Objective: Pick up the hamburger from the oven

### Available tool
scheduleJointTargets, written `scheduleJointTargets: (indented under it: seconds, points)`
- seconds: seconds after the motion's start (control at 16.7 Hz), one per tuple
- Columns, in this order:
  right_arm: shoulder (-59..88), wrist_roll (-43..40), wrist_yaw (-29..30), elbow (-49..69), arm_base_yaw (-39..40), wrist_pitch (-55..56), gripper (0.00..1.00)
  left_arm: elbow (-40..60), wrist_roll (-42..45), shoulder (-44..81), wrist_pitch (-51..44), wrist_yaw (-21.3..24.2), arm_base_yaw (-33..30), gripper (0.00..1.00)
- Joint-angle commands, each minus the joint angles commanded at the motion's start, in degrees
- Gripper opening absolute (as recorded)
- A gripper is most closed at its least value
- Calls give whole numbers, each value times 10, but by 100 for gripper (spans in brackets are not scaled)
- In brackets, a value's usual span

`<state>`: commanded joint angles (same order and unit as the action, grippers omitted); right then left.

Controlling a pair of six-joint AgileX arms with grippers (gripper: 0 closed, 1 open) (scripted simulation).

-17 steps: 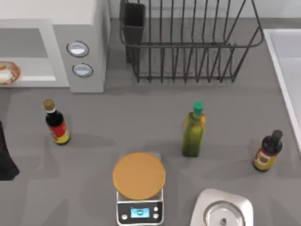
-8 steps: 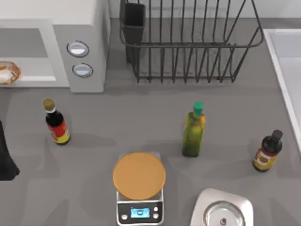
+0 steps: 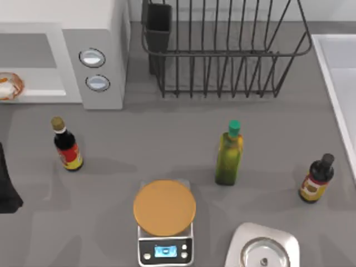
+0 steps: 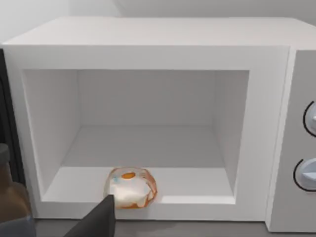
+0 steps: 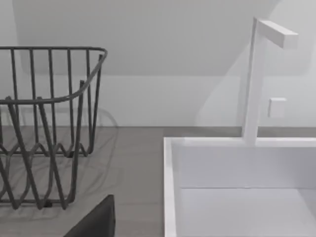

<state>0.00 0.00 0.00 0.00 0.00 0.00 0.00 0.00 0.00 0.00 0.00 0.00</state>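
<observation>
— How is the scene lit?
— Even, bright, diffuse light is provided; only faint, soft shadows are cast on the table [image 3: 167, 139] beside the bottles.
— Is glare or blur observed?
— None is observed; edges are rendered sharply, without distortion.

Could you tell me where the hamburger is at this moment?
The hamburger sits inside the oven, at the front edge of its floor, at the table's far left in the top view.

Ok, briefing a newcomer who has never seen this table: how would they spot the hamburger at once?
Find the big white oven at the table's back left. On its cavity floor, near the front edge, sits the hamburger: small, round, orange-brown rim, whitish middle. It is far smaller than the flat orange disc on the scale.
</observation>
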Motion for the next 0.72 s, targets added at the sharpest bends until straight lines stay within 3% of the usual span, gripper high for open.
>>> scheduleJointTargets:
  seconds: [0.36, 0.72]
  points:
    - [0, 0, 0, 0, 0, 0, 100, 26, 3, 59, 37, 7, 5, 100]
    - [0, 0, 0, 0, 0, 0, 100, 126, 13, 321, 181, 33, 22, 100]
